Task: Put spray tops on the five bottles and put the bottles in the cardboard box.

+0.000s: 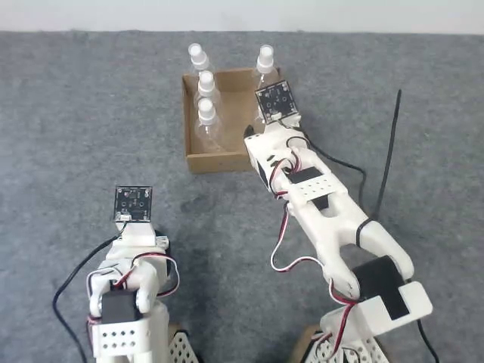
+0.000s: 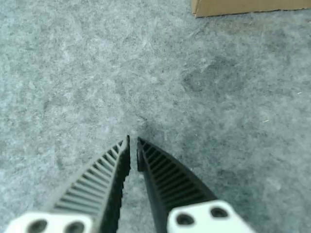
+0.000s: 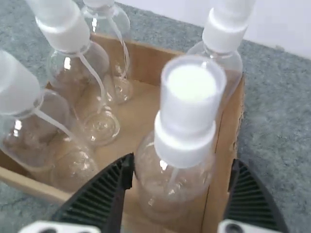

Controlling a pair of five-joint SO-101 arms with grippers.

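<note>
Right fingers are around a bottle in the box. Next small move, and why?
Probably close the right gripper: the capped bottle looks stood in the cardboard box, against its wall, and the fingers sit spread either side.

Illumination is bright, even and diffuse, from above. The right arm (image 1: 325,212) casts only a faint, soft shadow on the mat (image 1: 76,113). Small glare spots mark the bottles (image 3: 73,68); one cap (image 3: 192,85) reads near white.
</note>
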